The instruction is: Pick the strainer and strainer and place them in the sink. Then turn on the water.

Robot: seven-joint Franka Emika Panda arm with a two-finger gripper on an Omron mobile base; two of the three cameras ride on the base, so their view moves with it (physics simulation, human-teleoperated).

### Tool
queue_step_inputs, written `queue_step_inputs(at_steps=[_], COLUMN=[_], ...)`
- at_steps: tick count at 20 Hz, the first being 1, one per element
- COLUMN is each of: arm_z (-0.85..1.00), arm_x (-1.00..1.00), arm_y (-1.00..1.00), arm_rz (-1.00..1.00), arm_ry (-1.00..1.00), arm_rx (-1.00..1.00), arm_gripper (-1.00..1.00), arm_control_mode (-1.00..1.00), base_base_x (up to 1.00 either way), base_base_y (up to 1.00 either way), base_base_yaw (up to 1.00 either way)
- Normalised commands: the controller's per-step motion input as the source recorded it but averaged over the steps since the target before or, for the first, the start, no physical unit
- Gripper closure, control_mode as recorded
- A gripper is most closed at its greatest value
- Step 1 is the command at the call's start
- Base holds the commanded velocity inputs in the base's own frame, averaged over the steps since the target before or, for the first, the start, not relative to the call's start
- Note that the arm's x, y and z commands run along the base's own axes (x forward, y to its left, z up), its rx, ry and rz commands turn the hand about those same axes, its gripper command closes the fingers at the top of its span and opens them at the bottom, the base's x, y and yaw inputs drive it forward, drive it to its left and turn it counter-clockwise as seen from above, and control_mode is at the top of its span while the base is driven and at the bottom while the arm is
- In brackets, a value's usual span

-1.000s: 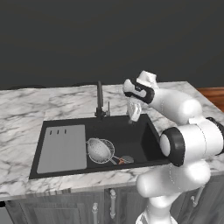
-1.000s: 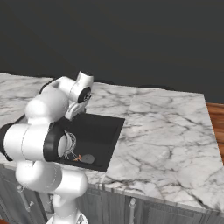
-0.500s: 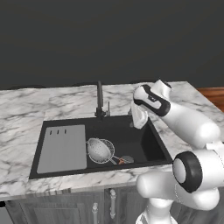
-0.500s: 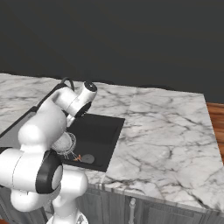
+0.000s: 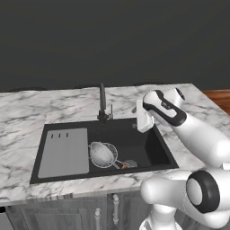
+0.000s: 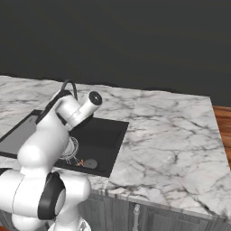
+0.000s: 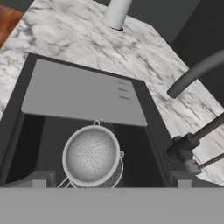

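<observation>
Since the strainer (image 5: pixel 103 154) already lies in the sink (image 5: pixel 148 148), bowl down on the black floor just beside the grey drainboard (image 5: pixel 64 152), you're on the water step now (no stream visible yet, so the tap is presumably off). From the hand view it looks like one mesh bowl is nested in another (image 7: pixel 92 157), but you can't tell for sure, so check before counting both as placed.

Your gripper (image 5: pixel 144 120) hangs above the sink's right-rear part w/ nothing in it and its fingers spread wide; the tips barely show at the bottom of the hand view. The tap (image 5: pixel 102 99) stands at the back rim, near the gripper but to its left, and its thin lever (image 7: pixel 212 161) stands upright beside the base (image 7: pixel 183 148).

How to do it well:
- Aim for the lever, not the gooseneck spout (the spout is the bigger target but prob. does nothing).
- Come in level w/ the counter, keeping clear of the sink wall.
- Push w/ one fingertip or the outer side of a finger; no need to clamp.
- Go slow, watch for a blue stream at the spout, and stop when it appears.
</observation>
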Motion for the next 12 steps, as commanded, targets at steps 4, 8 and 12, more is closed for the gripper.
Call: queue_step_inputs(at_steps=[4, 8, 12], arm_z=[0.14, 0.02, 0.01], arm_x=[0.06, 0.15, 0.27], arm_y=[0.00, 0.00, 0.00], arm_rz=[-0.04, -0.06, -0.05], arm_ry=[-0.10, -0.05, -0.01], arm_rx=[0.11, 0.12, 0.13], arm_gripper=[-1.00, -1.00, -1.00], arm_control_mode=[-1.00, -1.00, -1.00], base_base_x=[0.00, 0.00, 0.00], base_base_y=[0.00, 0.00, 0.00], base_base_yaw=[0.00, 0.00, 0.00])
